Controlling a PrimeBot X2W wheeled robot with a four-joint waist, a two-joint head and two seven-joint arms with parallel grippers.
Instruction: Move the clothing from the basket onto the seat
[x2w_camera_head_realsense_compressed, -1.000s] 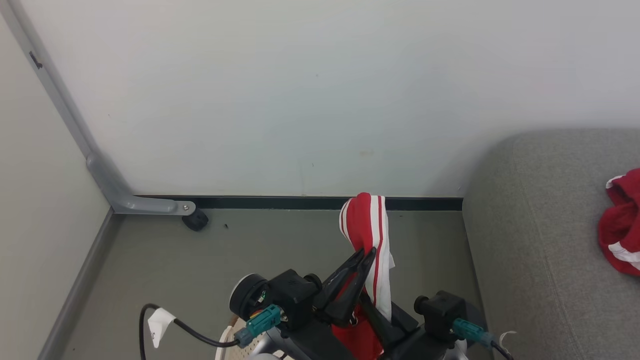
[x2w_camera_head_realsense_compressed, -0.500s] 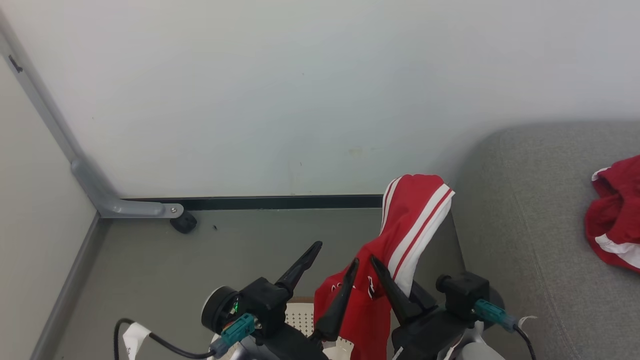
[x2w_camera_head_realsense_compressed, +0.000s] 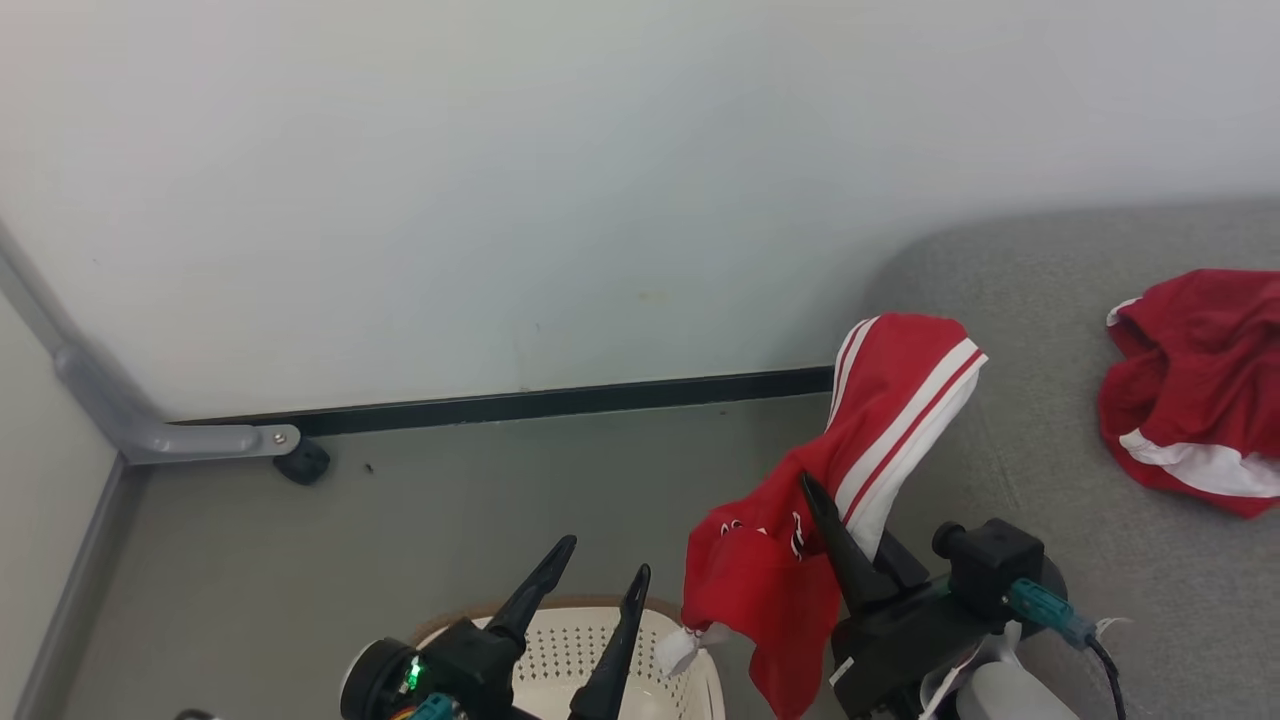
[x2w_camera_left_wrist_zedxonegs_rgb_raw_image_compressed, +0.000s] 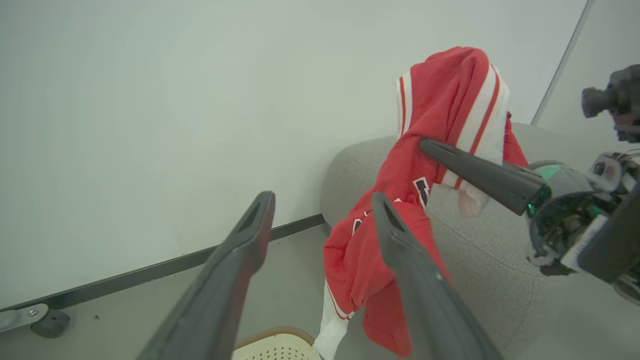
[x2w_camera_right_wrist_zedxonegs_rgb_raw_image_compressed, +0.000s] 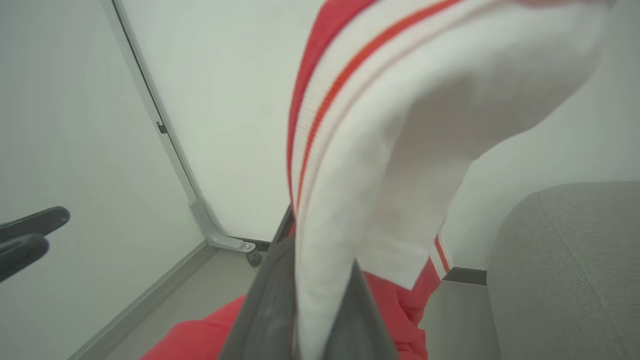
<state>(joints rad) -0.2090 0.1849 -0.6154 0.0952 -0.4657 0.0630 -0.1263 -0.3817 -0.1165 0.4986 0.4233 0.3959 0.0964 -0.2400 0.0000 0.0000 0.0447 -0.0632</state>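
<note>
ok, right gripper (x2w_camera_head_realsense_compressed: 822, 512) is clamped on one piece of the clothing (x2w_camera_head_realsense_compressed: 900, 390). in the right wrist view the white striped band is pinched between its two fingers, no gap showing. the garment drapes over and past the fingertips: striped end flopped up top, red body hanging below the gripper toward the basket (x2w_camera_head_realsense_compressed: 560, 645). a white trim end dangles just beside the basket rim; can't tell if it touches.

left gripper (x2w_camera_head_realsense_compressed: 606, 558) is spread wide with nothing in it. it sits over the basket, to the left of the right gripper and apart from the fabric.

the seat (x2w_camera_head_realsense_compressed: 1040, 330) is on the right gripper's outer side and ahead of it. a second red garment (x2w_camera_head_realsense_compressed: 1190, 390) already lies on it, well off to the right.

handling call: soft, limp, light. zero stiffness, so it takes whatever shape the grip point gives it and everything else hangs. not fragile, and probably not slippery, since knit fabric should bite fine in a pinch. the ribbed striped band looks thicker than the body, so it's the better place to hold, and that's roughly where the pinch is. a single-layer hold on thin body cloth would be more likely to creep out.

risk i'd watch: the low-hanging tail catching the basket rim or dragging along the seat edge on the way over. carry high, release once the bulk is over the seat.
</note>
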